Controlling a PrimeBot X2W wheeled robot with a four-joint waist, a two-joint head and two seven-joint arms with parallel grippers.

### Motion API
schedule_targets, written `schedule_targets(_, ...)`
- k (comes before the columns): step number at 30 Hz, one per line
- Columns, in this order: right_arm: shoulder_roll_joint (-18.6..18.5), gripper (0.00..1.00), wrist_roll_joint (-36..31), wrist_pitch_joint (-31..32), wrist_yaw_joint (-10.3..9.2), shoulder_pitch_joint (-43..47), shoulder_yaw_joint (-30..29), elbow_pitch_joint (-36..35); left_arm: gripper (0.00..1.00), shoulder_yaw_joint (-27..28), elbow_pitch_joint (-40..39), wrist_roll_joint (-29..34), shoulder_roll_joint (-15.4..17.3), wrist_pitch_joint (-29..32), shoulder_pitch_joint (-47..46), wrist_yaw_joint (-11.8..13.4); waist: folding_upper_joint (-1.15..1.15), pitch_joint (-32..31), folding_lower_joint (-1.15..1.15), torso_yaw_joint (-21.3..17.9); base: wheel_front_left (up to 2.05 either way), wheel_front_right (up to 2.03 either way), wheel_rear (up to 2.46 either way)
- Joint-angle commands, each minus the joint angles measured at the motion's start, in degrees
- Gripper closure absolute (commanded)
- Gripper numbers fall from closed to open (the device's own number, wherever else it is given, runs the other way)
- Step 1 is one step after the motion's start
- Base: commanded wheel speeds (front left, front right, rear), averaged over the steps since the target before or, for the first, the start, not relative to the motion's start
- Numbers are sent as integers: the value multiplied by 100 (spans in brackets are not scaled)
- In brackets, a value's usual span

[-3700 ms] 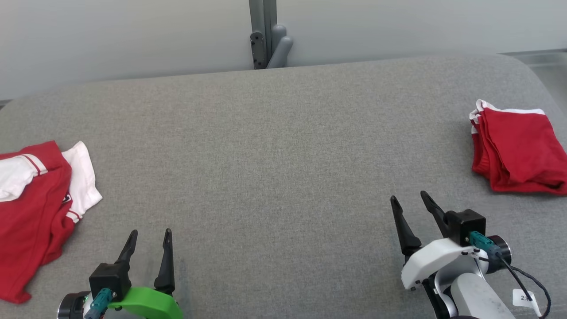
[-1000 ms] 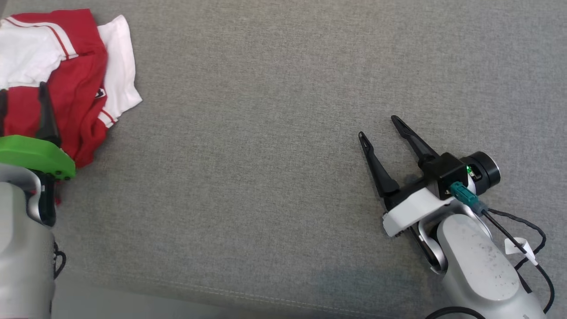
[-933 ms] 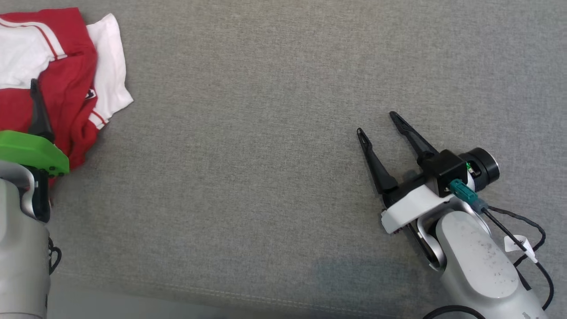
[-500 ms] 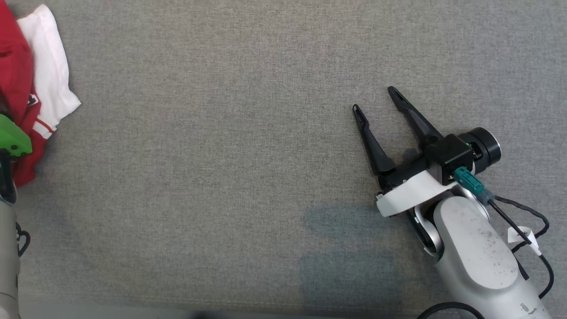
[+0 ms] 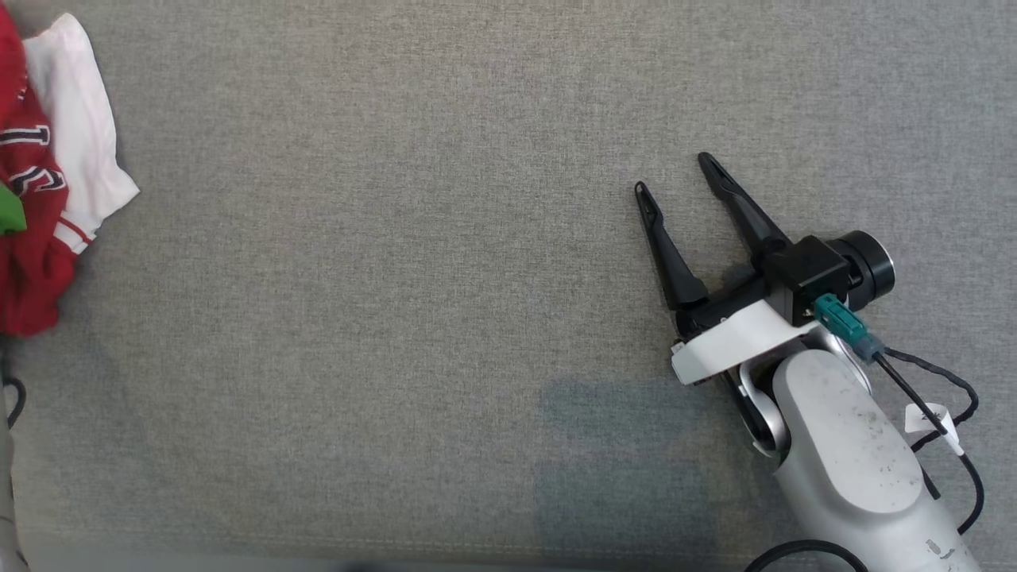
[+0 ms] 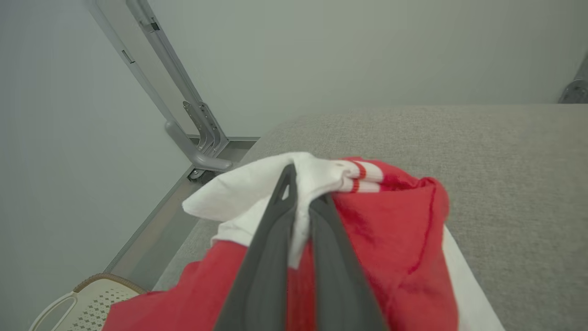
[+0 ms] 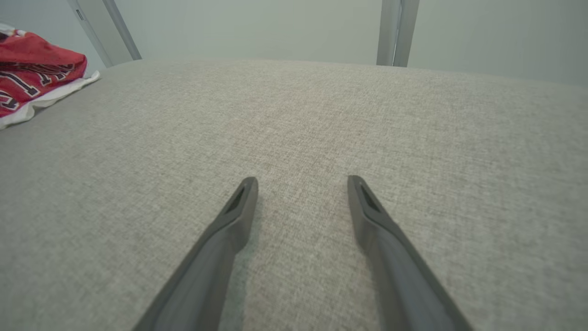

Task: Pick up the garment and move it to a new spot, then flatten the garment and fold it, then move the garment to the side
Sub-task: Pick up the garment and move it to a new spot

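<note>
Soft, limp and light, the garment (image 6: 395, 220) should sag; the left fingers (image 6: 271, 257) clamp its white sleeve, the right fingers (image 5: 670, 254) gape empty, well apart from it.

On the surface (image 5: 397, 278), garment (image 5: 71, 135) at the left edge, right gripper (image 5: 671, 171) toward the right, well apart

Garment (image 5: 36, 238) red, white sleeves, red-striped cuffs; table (image 5: 397, 318) grey; fingers (image 6: 266, 257) dark.

Soft cloth garment (image 6: 404, 239); matt, coarse-woven fabric surface (image 5: 397, 278) (right end effector (image 5: 671, 171) fingers (image 7: 220, 248): smooth dark plastic).
</note>
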Motion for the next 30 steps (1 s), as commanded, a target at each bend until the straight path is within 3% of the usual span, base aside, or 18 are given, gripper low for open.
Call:
schedule_targets(1, -45, 0, 74, 65, -11, 209, 1, 296, 100, 17, -174, 83, 84, -1, 39, -61, 0, -136, 0, -1, 0, 0, 0)
schedule_targets(11, 175, 0, 525, 36, -11, 320, 9, 362, 100, -675, -1501, 548, 274, -1, -464, -397, 0, -973, 0, -244, 0, 0, 0)
schedule_targets(16, 207, 0, 803, 35, -11, 540, -29, 403, 100, -1352, -1984, 409, 206, -1, -675, -436, 0, -1398, 0, -545, 0, 0, 0)
schedule_targets(18, 208, 0, 1012, 35, -11, 639, -12, 358, 100, -1884, -2256, 135, 208, 0, -681, -435, 0, -1572, 0, -764, 0, 0, 0)
schedule_targets(24, 208, 0, 1225, 35, -10, 766, -68, 284, 100, -2819, -2609, -443, -85, 0, -372, -437, 0, -1698, 0, -1113, 0, 0, 0)
schedule_targets(30, 209, 0, 1327, 35, -10, 780, -53, 251, 100, -3835, -2405, -1020, -907, -1, 95, -438, 0, -1698, 0, -1580, 0, 0, 0)
